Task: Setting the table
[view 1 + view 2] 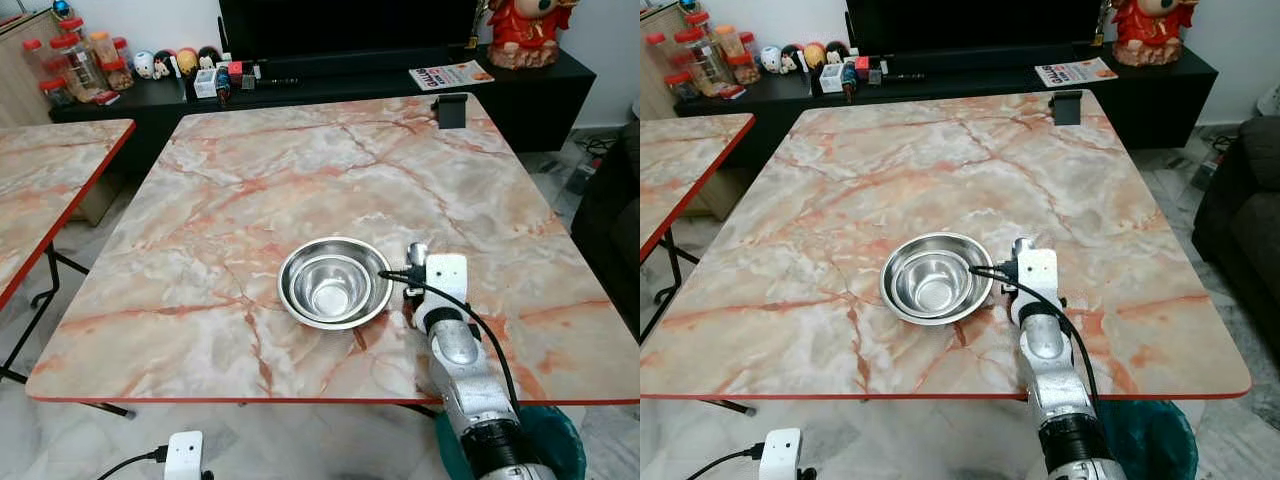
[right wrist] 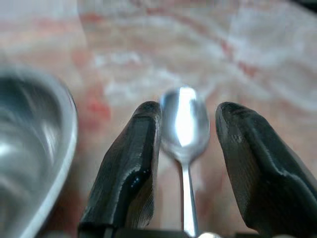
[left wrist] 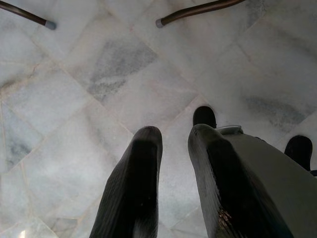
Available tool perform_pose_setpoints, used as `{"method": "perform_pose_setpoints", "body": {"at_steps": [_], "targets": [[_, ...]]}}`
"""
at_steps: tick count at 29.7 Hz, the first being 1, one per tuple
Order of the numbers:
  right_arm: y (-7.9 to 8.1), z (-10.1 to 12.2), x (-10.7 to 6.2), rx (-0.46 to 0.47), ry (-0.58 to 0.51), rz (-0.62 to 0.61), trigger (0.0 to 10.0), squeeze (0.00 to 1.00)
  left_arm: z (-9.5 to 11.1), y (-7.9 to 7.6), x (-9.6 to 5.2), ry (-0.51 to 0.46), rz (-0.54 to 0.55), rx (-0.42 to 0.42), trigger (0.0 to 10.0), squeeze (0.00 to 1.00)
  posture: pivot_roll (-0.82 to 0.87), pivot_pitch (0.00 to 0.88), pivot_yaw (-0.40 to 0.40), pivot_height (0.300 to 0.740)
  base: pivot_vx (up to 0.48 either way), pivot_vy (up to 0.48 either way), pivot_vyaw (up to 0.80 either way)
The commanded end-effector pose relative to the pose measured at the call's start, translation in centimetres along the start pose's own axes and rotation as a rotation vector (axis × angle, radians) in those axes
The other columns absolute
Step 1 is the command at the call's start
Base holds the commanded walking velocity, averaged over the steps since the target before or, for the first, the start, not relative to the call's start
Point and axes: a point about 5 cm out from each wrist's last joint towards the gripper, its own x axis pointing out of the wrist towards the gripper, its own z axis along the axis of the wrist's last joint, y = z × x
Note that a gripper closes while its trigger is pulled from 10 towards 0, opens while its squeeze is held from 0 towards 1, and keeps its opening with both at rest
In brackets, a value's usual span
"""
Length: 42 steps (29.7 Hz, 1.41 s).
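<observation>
At about nine o'clock from my head camera I see a second table [image 1: 50, 190] with the same marble top and red edge, and behind it at eleven o'clock jars [image 1: 75, 60] and small figurines [image 1: 175, 62] on a black cabinet [image 1: 330, 85]. My left gripper [image 3: 173, 144] hangs idle over the pale marble floor [image 3: 99, 89], its fingers [image 3: 141, 163] a narrow gap apart and holding nothing. The main table [image 1: 300, 180] fills the middle, and on its near half, at roughly six o'clock, sits a steel bowl [image 1: 334, 283] with a smaller one nested inside it. Just to the bowl's right, at three o'clock from it, my right arm [image 1: 462, 360] reaches over the near table edge, and the wrist camera there shows the right gripper [image 2: 185, 119] with its fingers spread moderately; a spoon [image 2: 184, 124] lies between them, bowl end pointing away from the wrist. The left finger seems to touch the spoon's edge, the right finger stands apart from it, so I cannot tell whether it is gripped. The bowl's rim shows blurred beside the gripper. At one o'clock on the table's far right corner stands a small black object [image 1: 452, 110], and beyond it a magazine [image 1: 450, 74] and a red figure [image 1: 527, 30] on the cabinet.
</observation>
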Motion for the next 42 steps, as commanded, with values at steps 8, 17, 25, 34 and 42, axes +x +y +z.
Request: {"method": "perform_pose_setpoints", "body": {"at_steps": [8, 17, 25, 34, 42], "targets": [[0.3, 2.9, -0.1, 0.023, -0.199, -0.017, 10.0, 0.0, 0.2, 0.4, 0.0, -0.005, 0.003, -0.005, 10.0, 0.0, -0.01, 0.034, 0.105, 0.74, 0.0, 0.0, 0.0], [1.0, 5.1, -0.6, 0.043, -0.356, 0.028, 10.0, 0.0, 0.7, 0.3, 0.1, -0.031, 0.002, -0.025, 10.0, 0.0, -0.01, 0.032, 0.102, 0.74, 0.0, 0.0, 0.0], [1.0, 5.1, -0.6, 0.044, -0.368, 0.037, 10.0, 0.0, 0.5, 0.3, 0.1, -0.023, 0.011, -0.041, 10.0, 0.0, -0.01, 0.034, 0.095, 0.74, 0.0, 0.37, 0.0], [1.1, 5.4, -0.6, 0.048, -0.389, 0.039, 10.0, 0.0, 0.5, 0.3, 0.0, -0.025, 0.01, -0.044, 10.0, 0.0, -0.01, 0.032, 0.096, 0.74, 0.0, 0.48, 0.0], [1.1, 5.7, -0.6, 0.056, -0.408, 0.042, 10.0, 0.0, 0.5, 0.3, 0.0, -0.027, 0.011, -0.043, 10.0, 0.0, -0.01, 0.033, 0.097, 0.74, 0.0, 0.48, 0.0]]}}
